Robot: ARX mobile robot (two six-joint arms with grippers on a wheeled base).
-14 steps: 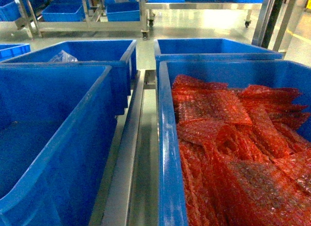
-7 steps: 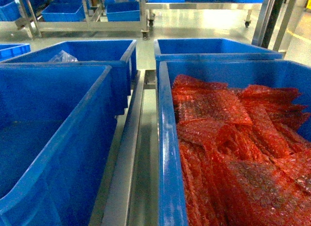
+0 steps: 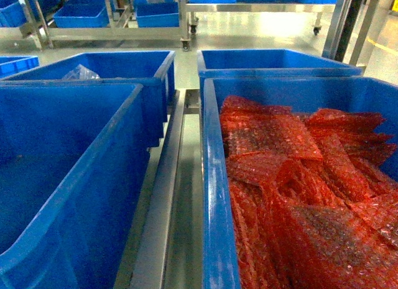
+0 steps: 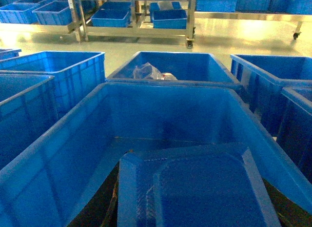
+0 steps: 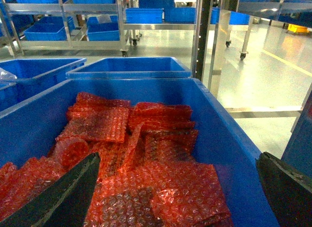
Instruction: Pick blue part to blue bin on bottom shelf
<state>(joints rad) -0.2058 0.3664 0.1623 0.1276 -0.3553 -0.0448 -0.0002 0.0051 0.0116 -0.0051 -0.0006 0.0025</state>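
Observation:
The blue part (image 4: 204, 188), a flat tray-like plastic piece, fills the bottom of the left wrist view. My left gripper (image 4: 195, 212) is shut on it, and a dark finger (image 4: 103, 206) shows beside its edge. It hangs over an empty blue bin (image 4: 73, 139). My right gripper (image 5: 175, 188) is open with nothing between its black fingers (image 5: 68, 195), above a bin of red bubble wrap (image 5: 161, 139). Far back, a steel rack carries blue bins (image 4: 168, 18) on its bottom shelf (image 4: 136, 32). Neither gripper shows in the head view.
Large blue bins stand close together: an empty one (image 3: 74, 177) at left, the wrap-filled one (image 3: 211, 177) at right, two more behind, one holding a clear bag (image 3: 79, 72). A steel rail (image 3: 171, 177) runs between them. Upright posts (image 5: 202, 36) rise at right.
The shading inside the empty left bin shifts slightly. The bins and the red wrap stay where they were.

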